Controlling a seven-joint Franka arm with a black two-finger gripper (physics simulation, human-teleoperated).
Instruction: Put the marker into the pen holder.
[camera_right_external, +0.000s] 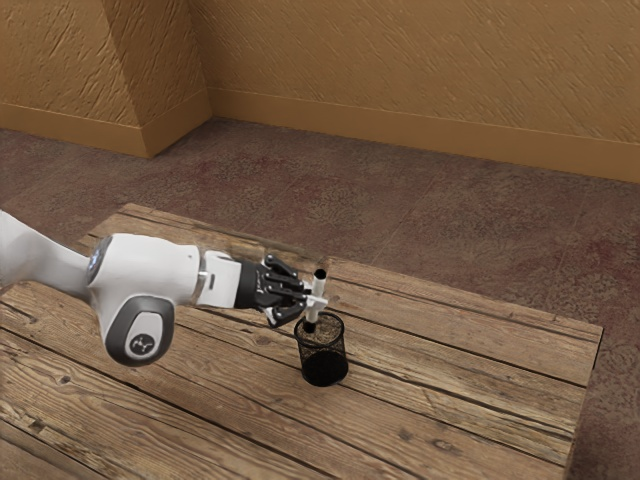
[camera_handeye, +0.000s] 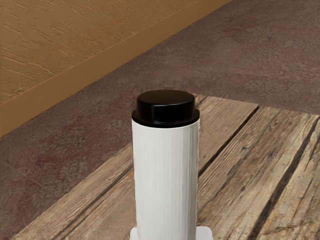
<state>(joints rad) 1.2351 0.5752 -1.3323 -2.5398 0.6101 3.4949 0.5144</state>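
My gripper (camera_right_external: 315, 301) reaches in horizontally and is shut on the marker (camera_right_external: 319, 285), a white tube with black ends, at about its middle. The marker stands nearly upright with a slight tilt. Its lower black end overlaps the back rim of the black mesh pen holder (camera_right_external: 323, 362); whether that end is inside the rim or just above it, I cannot tell. The holder stands upright on the table. In the wrist view the white marker (camera_handeye: 165, 175) rises close in front of my hand, black end up, with pale fingertip edges on both sides of it low down.
The wooden plank table (camera_right_external: 470, 370) extends around the holder, its far edge running behind the hand and its end edge toward the exterior view's right. Beyond lie a dark reddish floor (camera_right_external: 400, 210) and a tan wall (camera_right_external: 400, 60).
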